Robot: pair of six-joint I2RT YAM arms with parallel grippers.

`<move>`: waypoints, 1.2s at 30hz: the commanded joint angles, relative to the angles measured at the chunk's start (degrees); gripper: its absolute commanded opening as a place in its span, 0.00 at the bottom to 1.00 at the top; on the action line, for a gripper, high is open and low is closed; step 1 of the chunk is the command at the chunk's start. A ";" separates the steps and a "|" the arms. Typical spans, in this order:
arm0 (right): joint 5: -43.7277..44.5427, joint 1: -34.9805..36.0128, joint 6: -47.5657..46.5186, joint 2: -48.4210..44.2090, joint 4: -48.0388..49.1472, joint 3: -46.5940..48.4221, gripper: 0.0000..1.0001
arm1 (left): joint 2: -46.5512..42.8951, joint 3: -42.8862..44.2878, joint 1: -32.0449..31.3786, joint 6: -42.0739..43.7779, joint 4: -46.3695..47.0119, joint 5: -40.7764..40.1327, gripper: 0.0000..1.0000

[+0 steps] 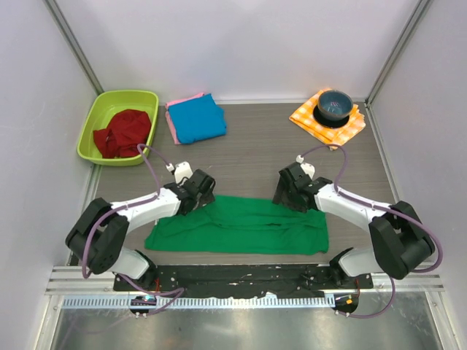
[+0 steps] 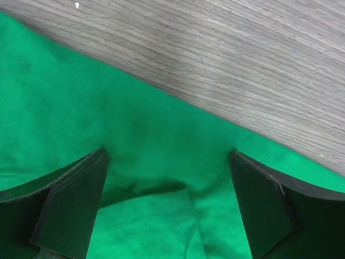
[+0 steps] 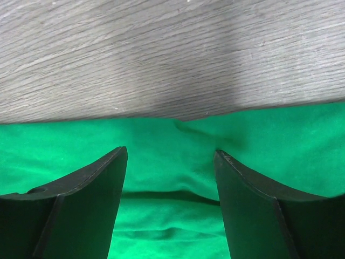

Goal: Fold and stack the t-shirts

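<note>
As the bright green cloth t-shirt (image 1: pixel 241 226) is lying crosswise, we are holding left gripper (image 1: pixel 197 193) and right gripper (image 1: pixel 290 191) over its far edge. Both are gaping open, empty.

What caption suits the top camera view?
Left end effector and right end effector, both open, at the far edge of the green shirt; blue shirt on pink shirt beyond.

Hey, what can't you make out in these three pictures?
Top view: pink shirt mostly hidden under the blue shirt.
Top view: left gripper and right gripper hide part of the green shirt.
Wrist views: frame edges cut the green shirt to a patch.
Top view: bowl contents too small to tell.
</note>
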 commanded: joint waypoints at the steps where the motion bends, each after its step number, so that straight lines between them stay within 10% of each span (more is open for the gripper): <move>1: 2.85 -0.02 -0.47 3.66 2.38 1.50 0.71 | 4.00 -0.20 1.52 0.05 5.90 1.09 1.00; 22: 9.81 -12.50 -8.82 29.33 4.50 23.63 0.70 | 18.50 14.90 10.04 6.82 11.89 7.51 1.00; 31: 15.26 -2.32 -14.87 18.72 5.02 26.99 0.70 | 4.46 21.95 9.96 8.85 2.40 9.18 1.00; 36: -2.55 3.41 -20.68 20.89 3.35 32.34 0.70 | -4.07 19.49 9.96 7.35 -7.33 5.67 1.00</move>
